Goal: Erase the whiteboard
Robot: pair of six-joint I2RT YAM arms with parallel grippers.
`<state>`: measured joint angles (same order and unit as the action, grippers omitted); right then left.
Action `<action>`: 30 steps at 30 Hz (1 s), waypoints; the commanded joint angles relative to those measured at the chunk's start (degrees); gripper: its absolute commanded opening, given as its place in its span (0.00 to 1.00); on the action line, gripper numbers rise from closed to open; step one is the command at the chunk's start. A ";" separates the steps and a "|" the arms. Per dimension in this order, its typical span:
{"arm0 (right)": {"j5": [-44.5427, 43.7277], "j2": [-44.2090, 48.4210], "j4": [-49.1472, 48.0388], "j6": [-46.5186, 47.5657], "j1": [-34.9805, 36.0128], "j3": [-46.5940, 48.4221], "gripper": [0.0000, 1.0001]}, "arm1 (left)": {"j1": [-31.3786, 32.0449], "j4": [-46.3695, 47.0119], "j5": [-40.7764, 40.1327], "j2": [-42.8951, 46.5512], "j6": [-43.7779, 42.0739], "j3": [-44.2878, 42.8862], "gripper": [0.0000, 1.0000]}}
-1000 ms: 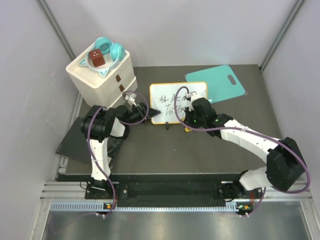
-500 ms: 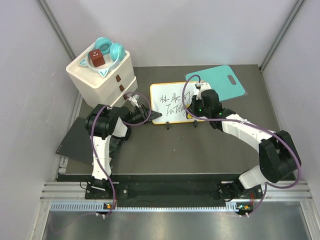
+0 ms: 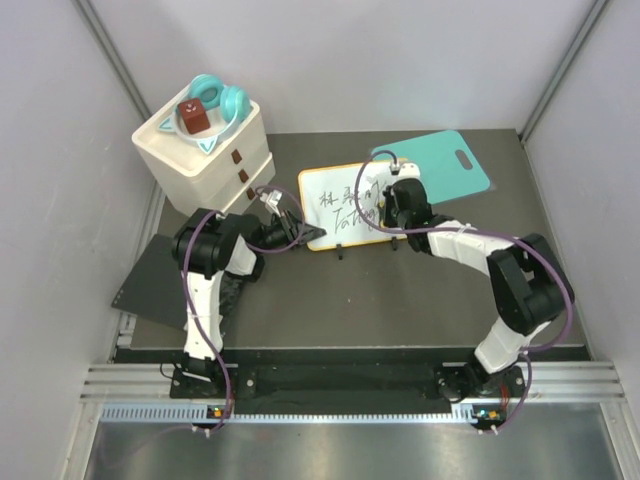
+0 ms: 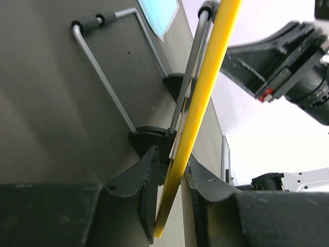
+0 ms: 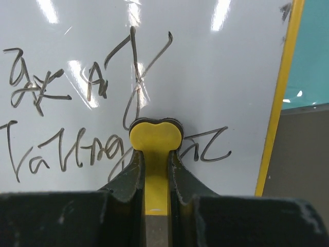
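While a brown block (image 3: pixel 193 117) and a teal ring (image 3: pixel 224 99) are sitting in the tray (image 3: pixel 165 128) atop the white drawer unit (image 3: pixel 205 160), the left gripper (image 4: pixel 169 180) is clamping the left frame edge of the whiteboard (image 3: pixel 340 208) at mid-counter (image 3: pixel 380 300). The right gripper (image 5: pixel 155 159) is squeezing a yellow eraser (image 5: pixel 155 136) against black handwriting that is proving unreadable, with open counter lying nearer.

Far right on the dark tabletop (image 3: pixel 400 300): teal cutting board (image 3: pixel 445 175) with handle hole. Far left: white drawer box (image 3: pixel 200 165), brown block (image 3: pixel 193 118) on top. Near left: black mat (image 3: pixel 150 285).
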<state>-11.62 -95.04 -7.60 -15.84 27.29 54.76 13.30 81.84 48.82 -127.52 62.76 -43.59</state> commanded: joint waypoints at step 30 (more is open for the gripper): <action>-14.14 -10.52 -4.10 -8.15 4.11 4.84 0.00 | 1.03 15.10 9.10 -0.53 -0.01 -0.88 0.21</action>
<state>-22.50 -106.74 -21.21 -18.04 41.10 62.65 13.63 79.59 52.88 -127.57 61.63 -45.08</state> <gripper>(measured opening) 0.093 0.218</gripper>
